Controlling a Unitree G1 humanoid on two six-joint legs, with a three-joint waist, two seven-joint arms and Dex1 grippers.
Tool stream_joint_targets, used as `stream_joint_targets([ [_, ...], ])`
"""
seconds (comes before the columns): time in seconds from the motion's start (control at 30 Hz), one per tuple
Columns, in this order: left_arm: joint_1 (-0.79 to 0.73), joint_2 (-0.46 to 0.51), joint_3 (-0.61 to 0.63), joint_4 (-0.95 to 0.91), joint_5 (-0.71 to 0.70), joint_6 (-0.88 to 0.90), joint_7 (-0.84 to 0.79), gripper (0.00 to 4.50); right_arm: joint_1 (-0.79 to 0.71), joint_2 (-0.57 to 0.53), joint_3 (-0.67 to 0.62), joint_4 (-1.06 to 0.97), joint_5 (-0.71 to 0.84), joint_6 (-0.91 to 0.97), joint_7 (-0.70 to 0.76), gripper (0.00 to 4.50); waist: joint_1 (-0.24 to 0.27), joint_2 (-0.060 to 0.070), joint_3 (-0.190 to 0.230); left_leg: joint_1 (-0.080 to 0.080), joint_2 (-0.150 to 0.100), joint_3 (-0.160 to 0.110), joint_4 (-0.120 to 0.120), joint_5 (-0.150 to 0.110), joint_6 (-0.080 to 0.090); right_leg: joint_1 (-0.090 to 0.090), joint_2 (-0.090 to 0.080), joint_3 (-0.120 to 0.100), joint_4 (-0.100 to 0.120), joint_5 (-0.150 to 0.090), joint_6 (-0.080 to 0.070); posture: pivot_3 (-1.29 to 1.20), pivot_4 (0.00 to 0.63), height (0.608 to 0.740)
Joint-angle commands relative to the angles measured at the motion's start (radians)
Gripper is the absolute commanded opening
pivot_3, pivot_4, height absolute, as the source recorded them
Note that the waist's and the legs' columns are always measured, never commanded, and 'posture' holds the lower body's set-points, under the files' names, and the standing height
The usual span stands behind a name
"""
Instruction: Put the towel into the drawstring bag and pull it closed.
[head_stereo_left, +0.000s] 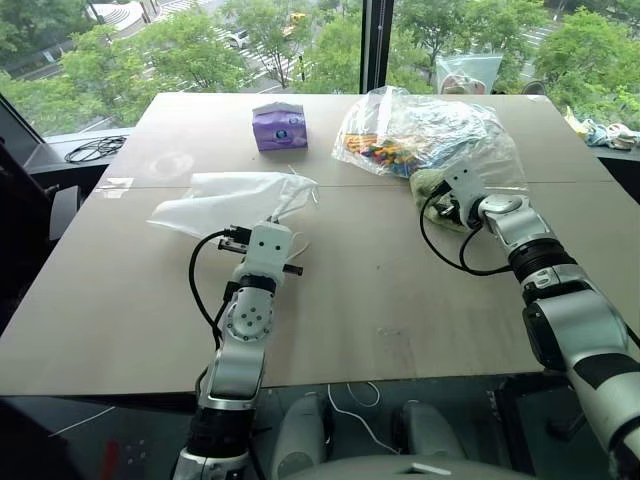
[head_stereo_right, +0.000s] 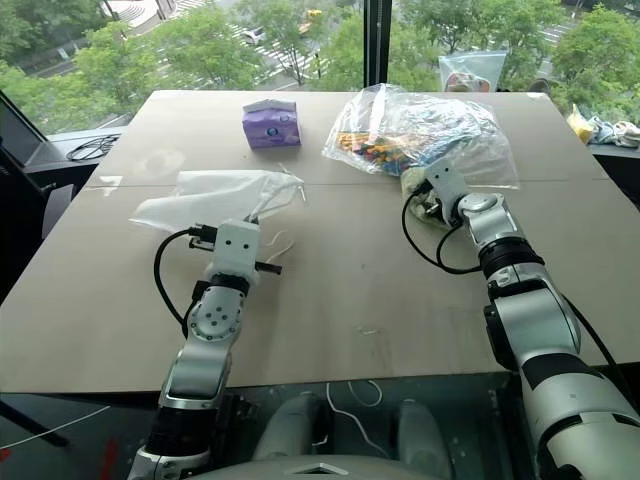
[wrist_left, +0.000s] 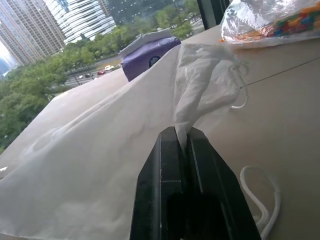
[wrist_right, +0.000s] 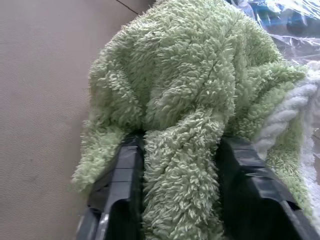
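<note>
Left gripper (wrist_left: 182, 142) clenched on drawstring bag (head_stereo_left: 235, 198) fabric, bag flat on table (head_stereo_left: 400, 310). Right gripper (wrist_right: 180, 150) pinching green towel (wrist_right: 185, 85) beside clear plastic bag (head_stereo_left: 425, 130). Insertion and cinching remain.

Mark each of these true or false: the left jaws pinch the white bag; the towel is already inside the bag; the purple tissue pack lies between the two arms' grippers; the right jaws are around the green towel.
1. The left gripper has its jaws pinched on the drawstring bag. True.
2. The towel is already inside the bag. False: it lies by the clear plastic bag, apart from the drawstring bag.
3. The purple tissue pack lies between the grippers. False: it sits at the table's far side.
4. The right gripper has its jaws around the towel. True.
</note>
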Motion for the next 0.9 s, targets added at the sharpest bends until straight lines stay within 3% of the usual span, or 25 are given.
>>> stream_joint_targets([
  [0.03, -0.009, 0.003, 0.001, -0.032, 0.003, -0.013, -0.005, 0.00, 0.061, -0.020, 0.018, 0.099, -0.041, 0.074, -0.015, 0.06, 0.000, 0.000, 0.000, 0.000, 0.000, 0.000, 0.000, 0.000, 0.000, 0.000, 0.000, 0.000, 0.000, 0.000, 0.000, 0.00, 0.150, 0.740],
  [0.23, -0.023, 0.012, 0.004, -0.040, -0.017, -0.021, -0.038, 0.00, 0.075, -0.031, -0.010, 0.089, -0.009, 0.082, 0.036, 0.03, 0.001, 0.000, 0.000, -0.001, 0.000, 0.000, -0.001, 0.000, 0.000, 0.000, 0.000, -0.002, -0.001, 0.000, 0.000, 0.00, 0.150, 0.740],
  [0.33, -0.035, 0.019, 0.018, -0.052, -0.058, -0.014, -0.079, 0.00, 0.089, -0.038, -0.053, 0.021, 0.060, 0.098, 0.159, 0.03, 0.003, 0.000, 0.000, -0.001, 0.000, -0.001, -0.002, 0.000, 0.000, 0.001, 0.000, -0.003, -0.003, 0.000, 0.000, 0.00, 0.150, 0.740],
  [0.47, -0.045, 0.028, 0.045, -0.075, -0.151, -0.002, -0.157, 0.00, 0.176, -0.075, -0.089, -0.286, 0.218, 0.218, 0.426, 0.03, -0.001, 0.001, 0.001, -0.005, 0.000, -0.002, -0.004, 0.000, 0.000, 0.000, 0.000, -0.004, -0.007, 0.000, 0.000, 0.00, 0.150, 0.740],
  [0.53, -0.046, 0.030, 0.055, -0.090, -0.204, 0.008, -0.201, 0.00, 0.230, -0.098, -0.101, -0.458, 0.285, 0.286, 0.485, 0.03, -0.003, 0.004, 0.003, -0.006, 0.002, -0.003, -0.004, 0.000, 0.000, 0.000, 0.002, -0.005, -0.009, 0.000, 0.000, 0.00, 0.150, 0.740],
  [0.77, -0.054, 0.054, 0.064, -0.110, -0.311, 0.025, -0.298, 0.00, 0.366, -0.149, -0.086, -0.970, 0.450, 0.507, 0.543, 0.03, -0.006, 0.012, 0.010, -0.014, 0.004, -0.003, -0.005, 0.003, 0.005, -0.009, 0.011, -0.004, -0.007, -0.001, 0.005, 0.00, 0.150, 0.740],
  [0.9, -0.057, 0.074, 0.061, -0.112, -0.331, 0.030, -0.326, 0.00, 0.367, -0.130, -0.079, -1.117, 0.505, 0.593, 0.499, 0.03, -0.003, 0.013, 0.015, -0.015, 0.003, -0.003, -0.001, 0.003, 0.005, -0.010, 0.016, -0.004, -0.003, -0.002, 0.005, 0.00, 0.150, 0.740],
])
